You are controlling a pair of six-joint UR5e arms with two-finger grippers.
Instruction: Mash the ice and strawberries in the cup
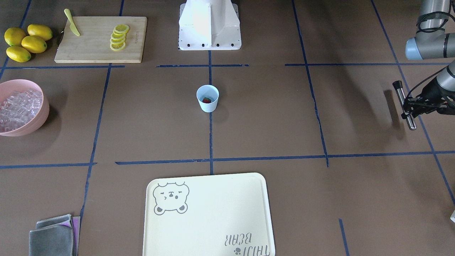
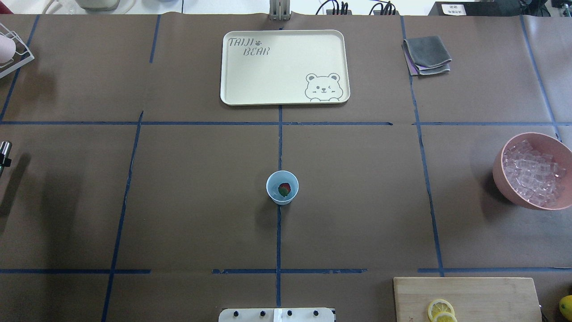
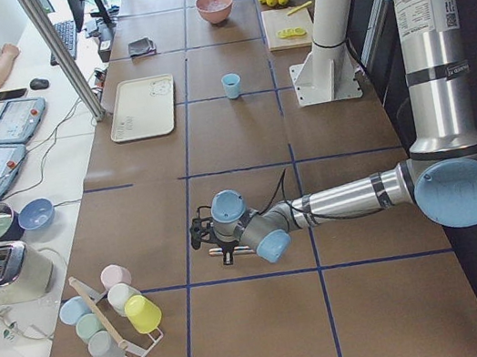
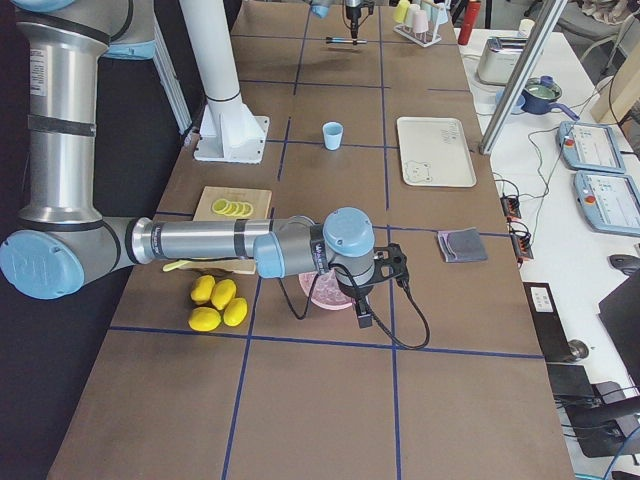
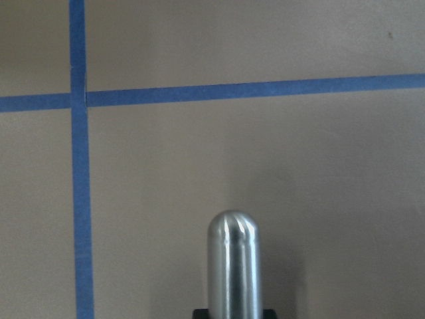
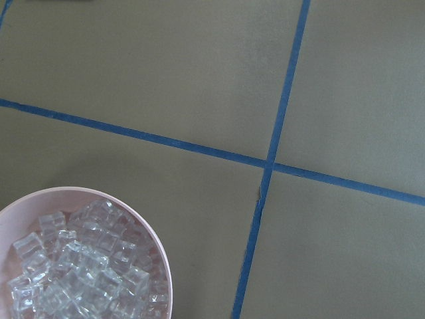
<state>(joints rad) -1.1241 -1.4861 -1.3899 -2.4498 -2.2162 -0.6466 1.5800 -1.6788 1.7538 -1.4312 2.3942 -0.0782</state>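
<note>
The pale blue cup point(image 1: 207, 106) stands upright at the table's middle, with one red strawberry point(image 1: 207, 100) lying inside it. From overhead the strawberry point(image 2: 283, 189) shows its green top. Clear ice point(image 1: 17, 106) cubes fill a pink bowl point(image 1: 43, 110) at the table's end on my right side. My left gripper point(image 1: 408, 108) hangs far out on my left side, shut on a metal masher rod point(image 1: 405, 106) that is held nearly level above the table. My right gripper point(image 4: 358, 298) hovers beside the bowl; it is wide open.
A wooden board point(image 1: 96, 46) bears lemon slices and a yellow knife point(image 1: 72, 27), with whole lemons point(image 1: 26, 42) beside it. A cream tray point(image 1: 209, 227) and folded grey cloths point(image 1: 53, 236) lie on the far side. A rack of cups point(image 3: 116, 320) stands beyond my left gripper.
</note>
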